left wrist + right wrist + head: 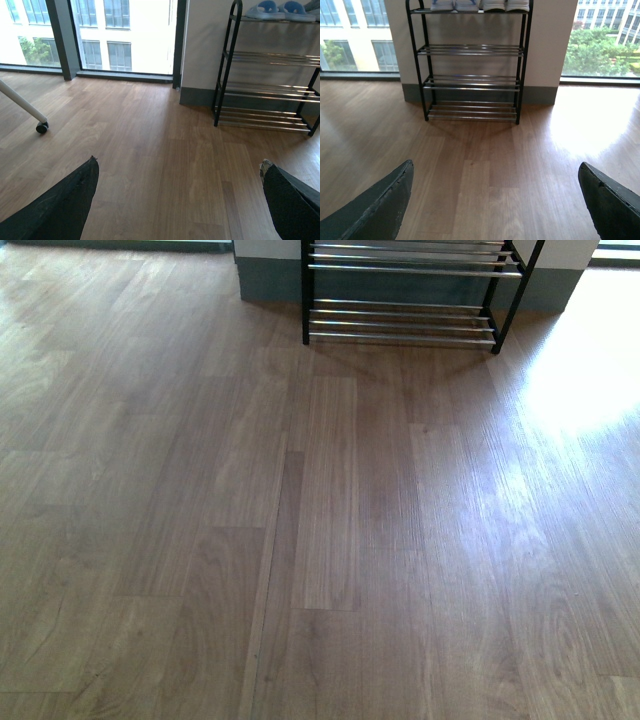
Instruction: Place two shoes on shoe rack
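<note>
Both arms ride high over the wood floor (330, 540), wrist cameras aimed toward the shoe rack (472, 65). Left gripper (177, 200): dark fingers (65, 205) spread wide to either edge of its view, bare floor between them, nothing held. Right gripper (495, 200): same spread, fingers (380, 205) far apart, nothing held. Neither arm appears in the front view. The rack stands against a pale wall pier with a grey skirting, glazing on both sides of it; black arched side frames, chrome rods in tiers. The lower tiers carry nothing. On the top tier sit shoes (480, 5), pale with white soles, cut off by the frame edge; from the left wrist they show as light blue-grey (280, 10). I cannot tell whether they are the grey sneakers. A white leg on a black caster (42, 127) stands on the floor near the window, well apart from the rack. Bright glare on the floor by the rack's right side.
</note>
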